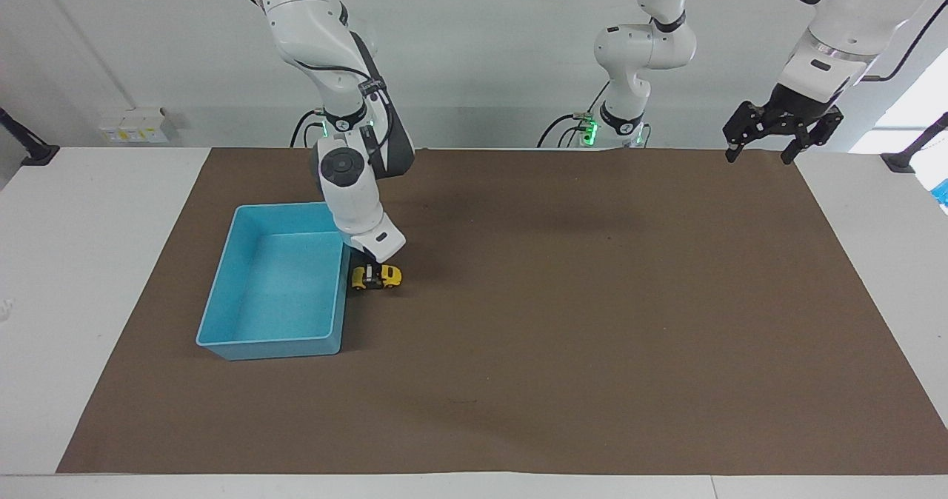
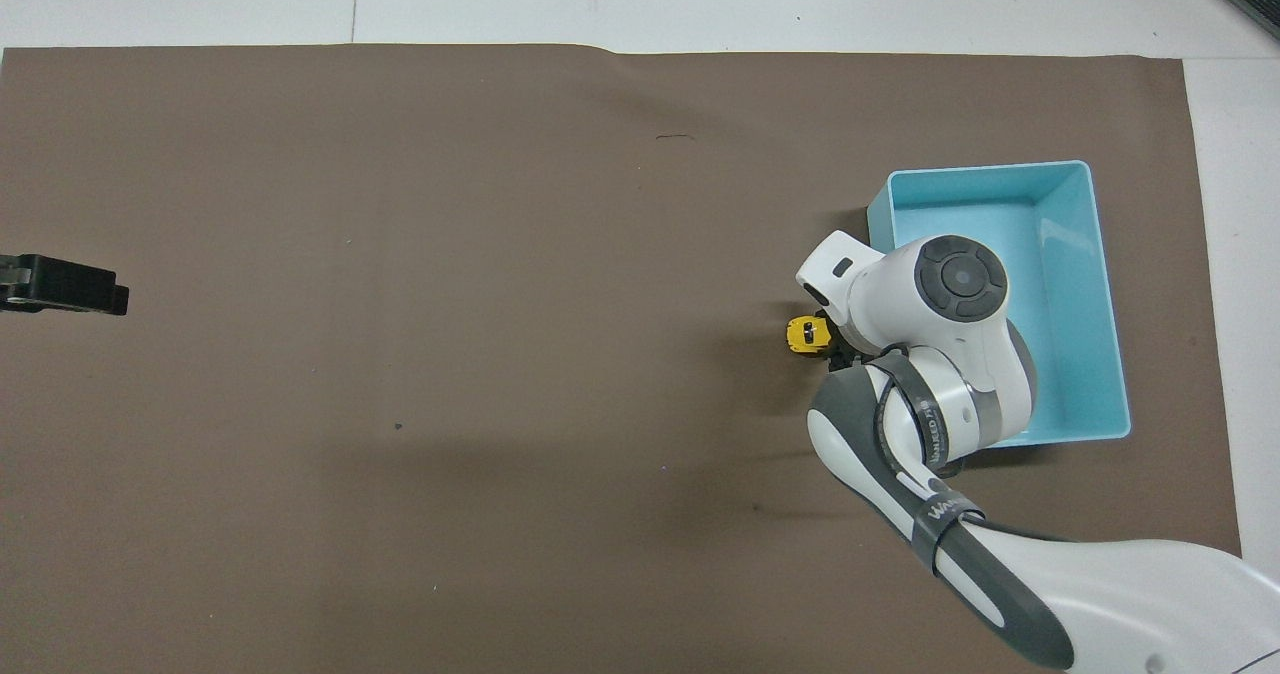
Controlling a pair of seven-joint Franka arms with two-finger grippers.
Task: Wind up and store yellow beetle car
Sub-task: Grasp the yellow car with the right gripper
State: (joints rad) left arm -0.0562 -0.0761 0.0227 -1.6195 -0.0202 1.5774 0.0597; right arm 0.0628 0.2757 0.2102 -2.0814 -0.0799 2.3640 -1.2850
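Observation:
The yellow beetle car (image 1: pixel 378 277) stands on the brown mat right beside the blue bin (image 1: pixel 274 348), at the bin's side toward the left arm's end. My right gripper (image 1: pixel 369 272) comes down on it from above and is shut on the car's middle. In the overhead view the car (image 2: pixel 806 335) peeks out from under the right arm's wrist, next to the bin (image 2: pixel 1062 284), which holds nothing. My left gripper (image 1: pixel 758 158) waits open and empty, raised over the mat's edge at its own end; it also shows in the overhead view (image 2: pixel 62 288).
The brown mat (image 1: pixel 592 321) covers most of the white table. The right arm's forearm leans over the bin's corner nearest the robots.

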